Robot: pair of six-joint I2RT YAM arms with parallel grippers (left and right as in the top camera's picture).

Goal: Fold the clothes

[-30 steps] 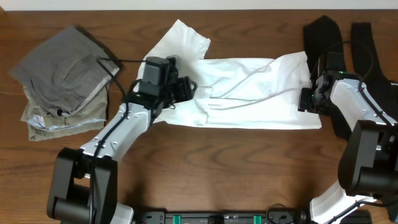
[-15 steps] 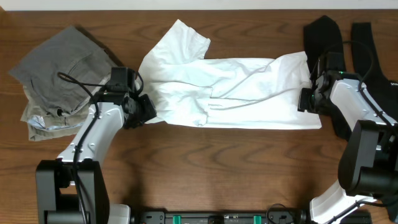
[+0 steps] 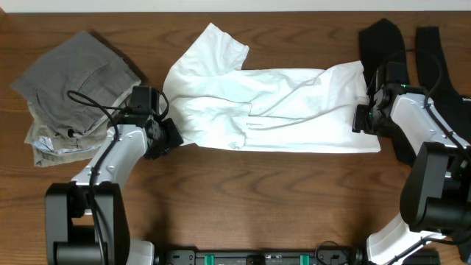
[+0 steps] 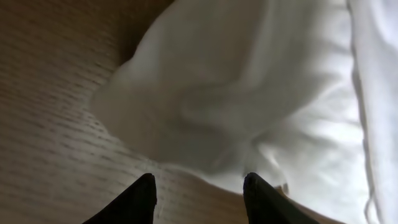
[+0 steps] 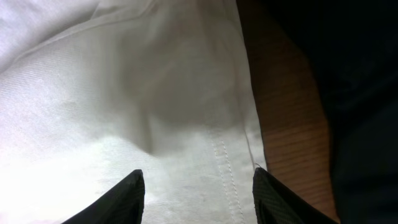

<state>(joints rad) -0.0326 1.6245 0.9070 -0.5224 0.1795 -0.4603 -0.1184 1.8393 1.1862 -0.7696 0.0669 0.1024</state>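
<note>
The white T-shirt (image 3: 272, 107) lies folded lengthwise across the table's middle, one sleeve pointing up at the left. My left gripper (image 3: 171, 136) is open and empty at the shirt's lower left corner; its wrist view shows the corner (image 4: 249, 93) just beyond the fingertips (image 4: 199, 186). My right gripper (image 3: 362, 118) is open over the shirt's right hem (image 5: 155, 112), fingertips (image 5: 198, 183) apart, nothing held. A black garment (image 3: 390, 44) lies at the right. Grey and khaki trousers (image 3: 73, 96) are stacked at the left.
The wooden table (image 3: 257, 199) carries everything. The black garment (image 5: 360, 93) lies close beside the right gripper. A black cable (image 3: 88, 103) from the left arm loops over the trouser stack.
My left arm has drawn back off the shirt, leftward and down, to its lower left corner. The shirt's left part now lies uncovered. The right arm has not moved.
</note>
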